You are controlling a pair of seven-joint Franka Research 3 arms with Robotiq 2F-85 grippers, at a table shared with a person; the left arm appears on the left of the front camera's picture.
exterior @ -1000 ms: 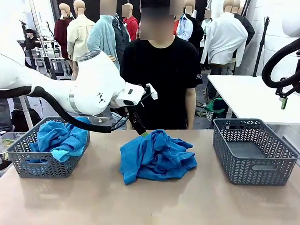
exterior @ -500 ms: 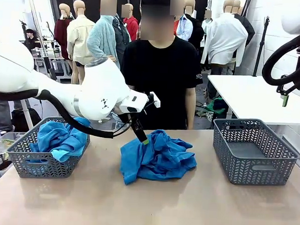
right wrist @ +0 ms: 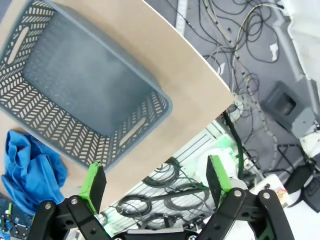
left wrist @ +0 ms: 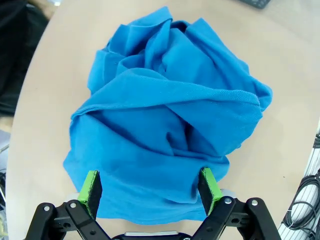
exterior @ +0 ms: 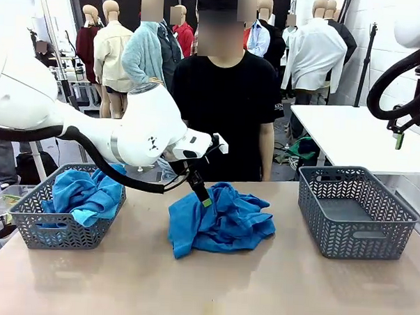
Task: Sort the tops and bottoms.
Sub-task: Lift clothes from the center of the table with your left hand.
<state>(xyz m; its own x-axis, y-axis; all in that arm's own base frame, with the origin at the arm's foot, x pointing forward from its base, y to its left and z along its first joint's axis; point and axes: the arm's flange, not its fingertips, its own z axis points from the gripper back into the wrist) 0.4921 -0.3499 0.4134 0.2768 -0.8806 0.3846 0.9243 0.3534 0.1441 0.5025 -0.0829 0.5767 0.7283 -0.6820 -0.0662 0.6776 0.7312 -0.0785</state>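
A crumpled heap of bright blue tops [exterior: 221, 221] lies at the table's middle, and it is large in the left wrist view [left wrist: 170, 115]. My left gripper [exterior: 204, 198] hovers at the heap's far left top, open; its green pads [left wrist: 91, 187] straddle the cloth's near edge, holding nothing. More blue fabric [exterior: 83, 192] fills the left grey basket [exterior: 53, 231]. My right gripper [exterior: 397, 140] hangs high at the right, open and empty [right wrist: 155, 181], to the right of the right grey basket [right wrist: 75, 90], past the table's edge. Bottoms are hidden or out of view.
The right basket [exterior: 354, 212] holds nothing. A person in a black shirt [exterior: 226, 109] stands at the far edge behind the heap, hands off the table. A white side table [exterior: 357, 136] stands behind on the right. Cables cover the floor [right wrist: 240, 30].
My left gripper has moved down, closer onto the blue heap. The right arm has barely moved.
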